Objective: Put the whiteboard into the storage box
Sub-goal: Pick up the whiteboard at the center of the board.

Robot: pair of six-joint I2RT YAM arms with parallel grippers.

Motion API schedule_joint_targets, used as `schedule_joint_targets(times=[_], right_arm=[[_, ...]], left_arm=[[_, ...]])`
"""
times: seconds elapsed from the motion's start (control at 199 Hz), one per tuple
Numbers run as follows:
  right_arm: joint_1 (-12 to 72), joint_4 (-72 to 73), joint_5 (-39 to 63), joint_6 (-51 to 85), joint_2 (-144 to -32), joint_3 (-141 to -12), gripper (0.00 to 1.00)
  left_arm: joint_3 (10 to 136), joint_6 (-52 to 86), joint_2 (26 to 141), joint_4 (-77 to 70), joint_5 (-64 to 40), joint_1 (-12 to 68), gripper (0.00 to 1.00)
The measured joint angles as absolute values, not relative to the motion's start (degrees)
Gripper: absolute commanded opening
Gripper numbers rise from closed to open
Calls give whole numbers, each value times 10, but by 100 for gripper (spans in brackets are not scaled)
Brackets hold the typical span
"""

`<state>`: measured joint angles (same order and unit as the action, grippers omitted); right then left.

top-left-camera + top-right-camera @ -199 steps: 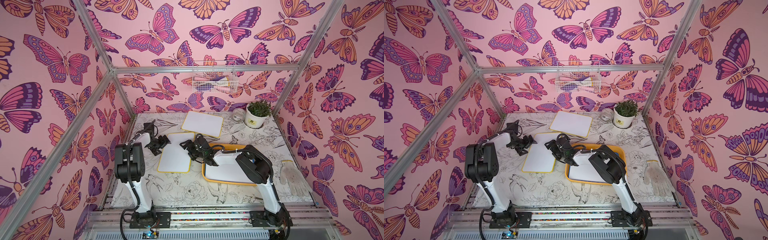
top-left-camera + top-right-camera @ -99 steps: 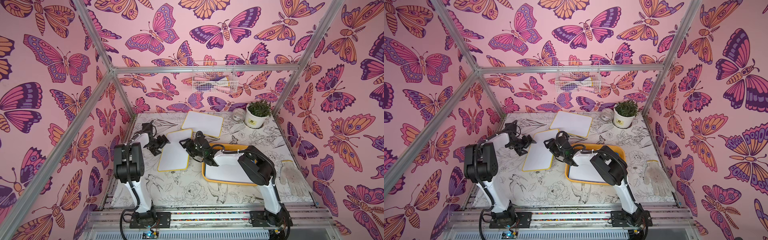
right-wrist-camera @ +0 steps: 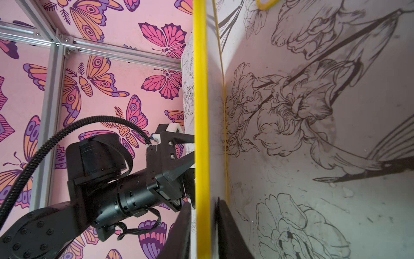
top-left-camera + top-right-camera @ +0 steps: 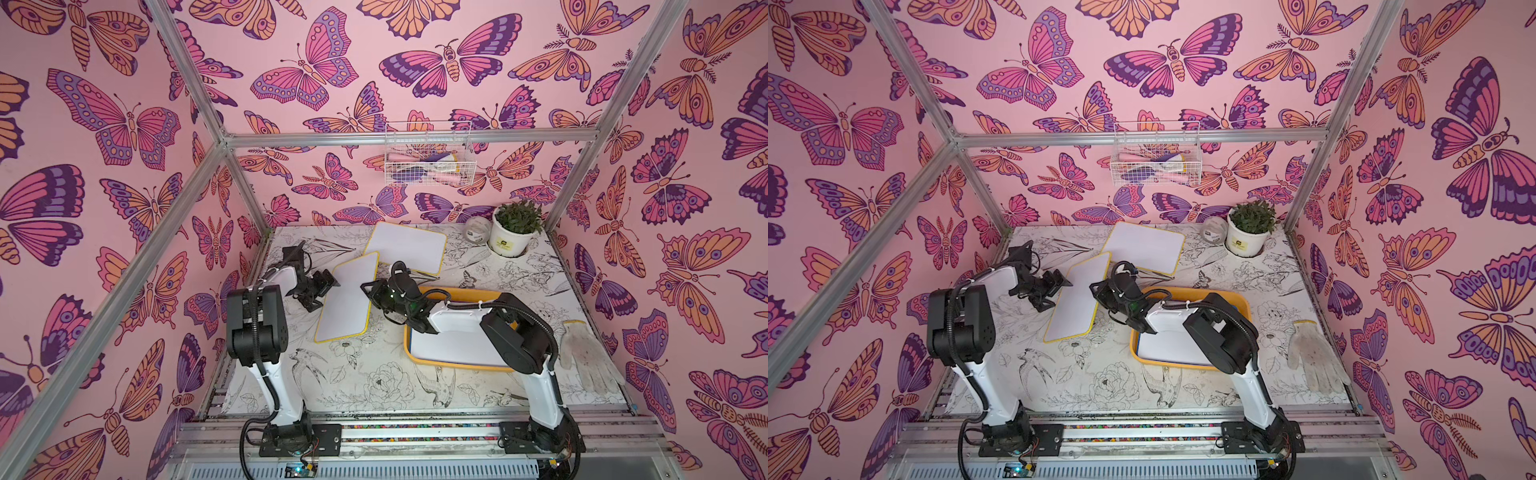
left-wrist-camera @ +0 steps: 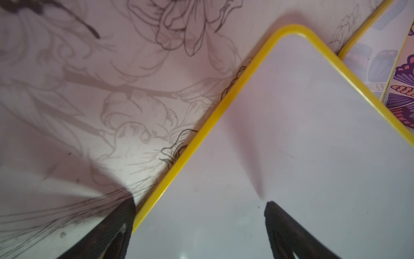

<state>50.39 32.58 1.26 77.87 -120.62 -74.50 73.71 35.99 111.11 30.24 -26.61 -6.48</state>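
A white whiteboard [image 4: 347,299] [image 4: 1077,303] with a yellow rim lies mid-table, tilted, its right long edge raised. My right gripper [image 4: 368,289] [image 3: 203,204] is shut on that raised edge, one finger on each face of the yellow rim [image 3: 201,112]. My left gripper [image 4: 328,286] [image 5: 199,206] stands open at the board's left edge. One of its fingers [image 5: 282,224] is over the white face [image 5: 291,145] and the other [image 5: 121,222] is beyond the rim over the table. The yellow-orange storage box [image 4: 457,366] [image 4: 1244,305] sits to the right, partly under my right arm.
Another whiteboard [image 4: 453,347] lies inside the storage box, and a third [image 4: 407,249] lies flat at the back. A potted plant [image 4: 515,226] and a small clear jar [image 4: 478,230] stand back right. A glove [image 4: 586,357] lies at the right edge. A wire basket [image 4: 428,160] hangs on the back wall.
My right gripper's jaws have closed onto the whiteboard's right edge. The board has tipped up further on that side. The left gripper has stayed open at the left edge.
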Motion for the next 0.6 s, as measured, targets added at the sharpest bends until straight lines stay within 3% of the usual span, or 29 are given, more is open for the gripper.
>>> schedule_joint_targets(times=[0.602], right_arm=[[504, 239, 3, 738, -1185, -745, 0]], left_arm=[[730, 365, 1106, 300, -275, -72, 93]])
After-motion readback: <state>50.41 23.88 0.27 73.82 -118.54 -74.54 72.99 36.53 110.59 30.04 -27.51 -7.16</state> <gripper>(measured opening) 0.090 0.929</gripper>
